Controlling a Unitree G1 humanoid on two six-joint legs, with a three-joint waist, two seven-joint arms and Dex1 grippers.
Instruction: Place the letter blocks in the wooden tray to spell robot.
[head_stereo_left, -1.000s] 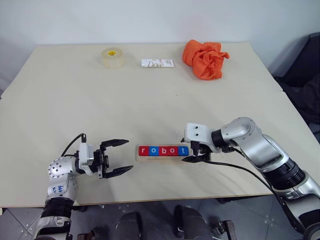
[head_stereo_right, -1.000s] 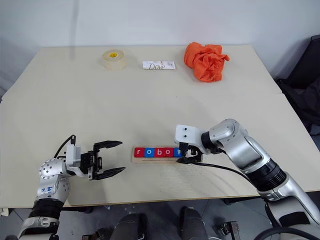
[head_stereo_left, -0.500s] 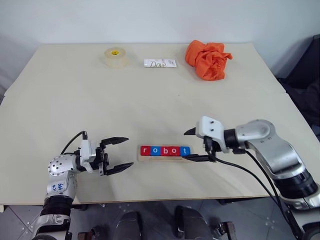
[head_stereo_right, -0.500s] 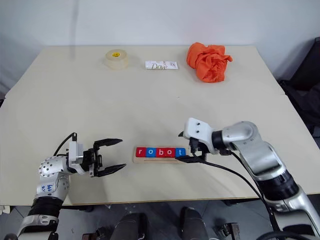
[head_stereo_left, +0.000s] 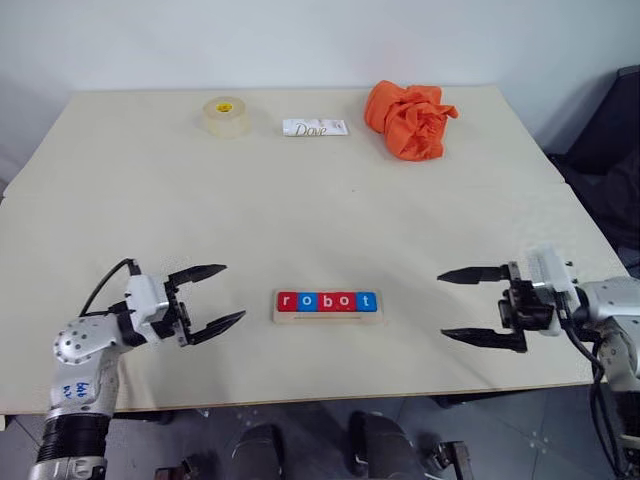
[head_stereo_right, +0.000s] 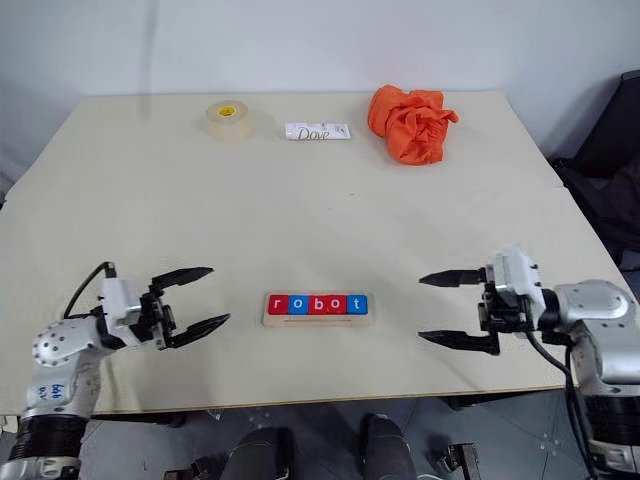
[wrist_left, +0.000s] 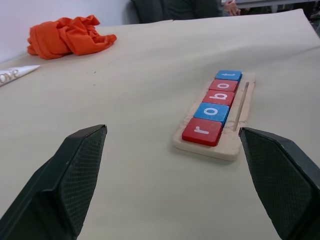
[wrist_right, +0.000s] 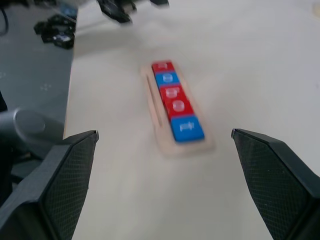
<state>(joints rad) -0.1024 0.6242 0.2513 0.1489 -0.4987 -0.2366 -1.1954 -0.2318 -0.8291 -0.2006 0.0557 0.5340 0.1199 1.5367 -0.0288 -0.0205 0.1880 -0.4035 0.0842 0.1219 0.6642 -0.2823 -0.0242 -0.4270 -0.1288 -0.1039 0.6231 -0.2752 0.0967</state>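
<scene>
Our left gripper (head_stereo_left: 207, 298) sits at about eight o'clock, its two black fingers spread wide and pointing roughly toward three o'clock, level above the table. Our right gripper (head_stereo_left: 470, 304) sits at about four o'clock, fingers equally wide apart, pointing back toward nine o'clock. Neither holds anything. Both forearms come in from the near corners, wrists bent inward.

Along the table's (head_stereo_left: 150, 200) far edge: tape roll (head_stereo_left: 226, 115) toward the left, white Dove packet (head_stereo_left: 314, 127) centred, crumpled orange cloth (head_stereo_left: 410, 118) toward the right.
</scene>
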